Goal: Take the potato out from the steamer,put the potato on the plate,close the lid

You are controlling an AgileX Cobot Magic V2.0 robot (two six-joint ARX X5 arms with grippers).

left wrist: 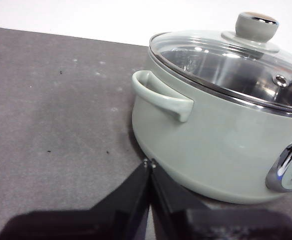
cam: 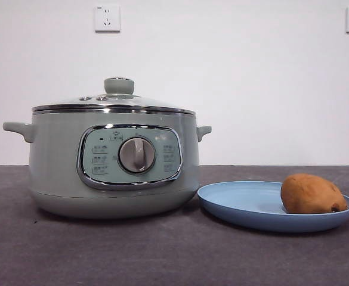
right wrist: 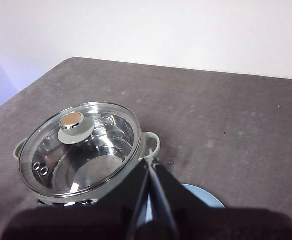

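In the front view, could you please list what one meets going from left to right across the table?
steamer with the lid closed on top → plate → potato, lying on the right part of the plate.

Even, bright diffuse light, soft shadows under the steamer (cam: 111, 164) and plate (cam: 246, 208), glare on the glass lid (right wrist: 78, 147), wrist jaws blurred up close.
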